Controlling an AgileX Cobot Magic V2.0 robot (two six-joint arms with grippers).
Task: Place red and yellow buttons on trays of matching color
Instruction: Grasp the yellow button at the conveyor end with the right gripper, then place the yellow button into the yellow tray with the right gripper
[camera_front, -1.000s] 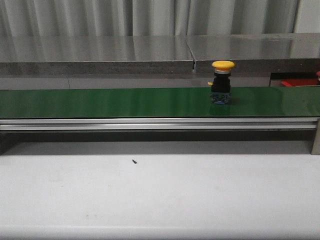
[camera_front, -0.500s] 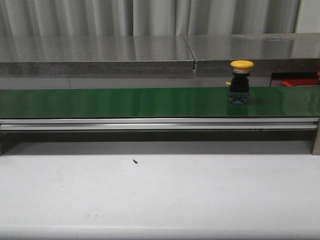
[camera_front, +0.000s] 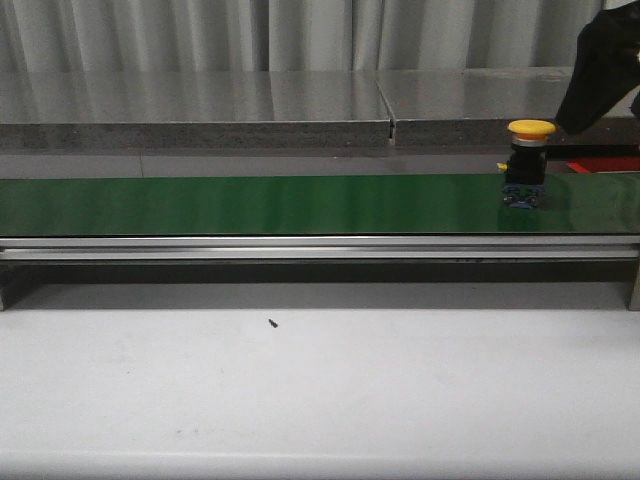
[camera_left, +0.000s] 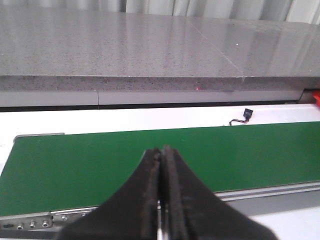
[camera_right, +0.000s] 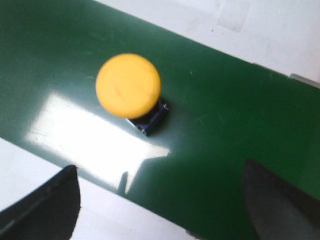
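A yellow button (camera_front: 529, 130) with a mushroom cap on a black and blue body stands upright on the green conveyor belt (camera_front: 250, 203), near its right end. My right arm (camera_front: 605, 65) hangs just above and to the right of it. The right gripper (camera_right: 160, 192) is open over the belt, and the yellow button (camera_right: 128, 86) is ahead of its fingers, not between them. A sliver of the red tray (camera_front: 600, 163) shows behind the belt at far right. My left gripper (camera_left: 161, 154) is shut on nothing above the belt's left part. No red button or yellow tray is in view.
A grey stone ledge (camera_front: 200, 105) runs behind the belt, and an aluminium rail (camera_front: 300, 247) along its front. The white table (camera_front: 320, 390) lies before it, with a small dark speck (camera_front: 270, 323). A small black connector (camera_left: 246, 115) lies behind the belt.
The yellow button has ridden the belt to the right. My right arm has come into the front view at the top right, above the button.
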